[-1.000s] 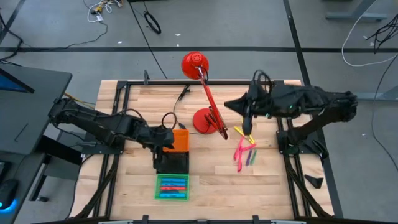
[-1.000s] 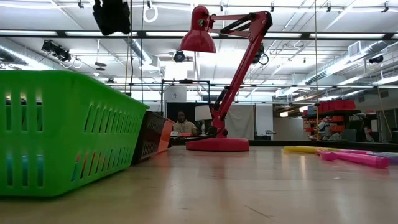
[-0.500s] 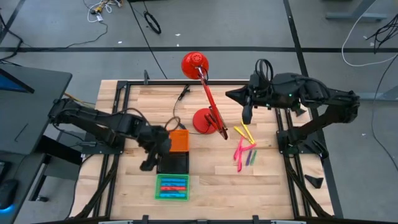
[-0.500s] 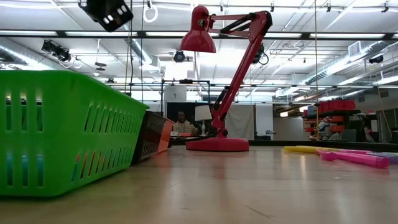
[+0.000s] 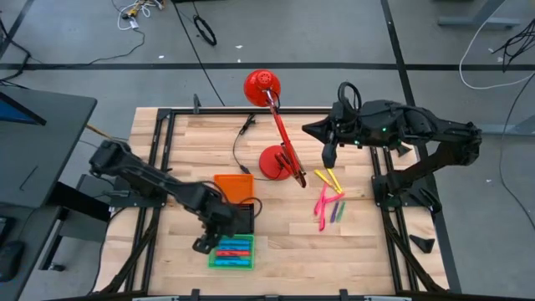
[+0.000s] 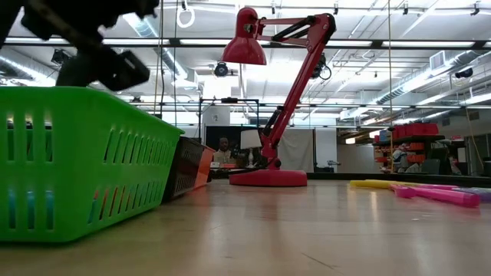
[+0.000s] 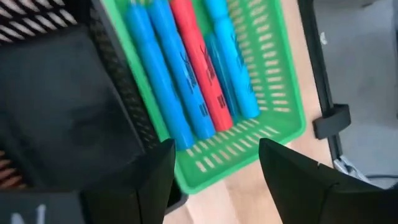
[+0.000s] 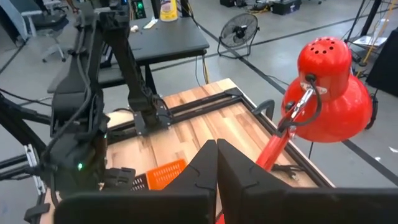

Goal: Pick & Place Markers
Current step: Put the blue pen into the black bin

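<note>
Left gripper (image 7: 214, 168) open over green tray (image 7: 277, 93): three blue markers (image 7: 155, 68), one red. Right gripper (image 5: 329, 155) closed, empty. Wooden table (image 5: 284, 242), upper right: loose markers (image 5: 328, 201).

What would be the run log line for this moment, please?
left gripper: open, above green tray holding blue and red markers | right gripper: shut, empty, raised over loose markers | lamp: upright

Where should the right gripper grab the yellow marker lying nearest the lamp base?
Probably the middle of the yellow marker, coming straight down with the jaws across its thin width. It lies flat on the table, and its far end looks clear of the pink markers.
</note>
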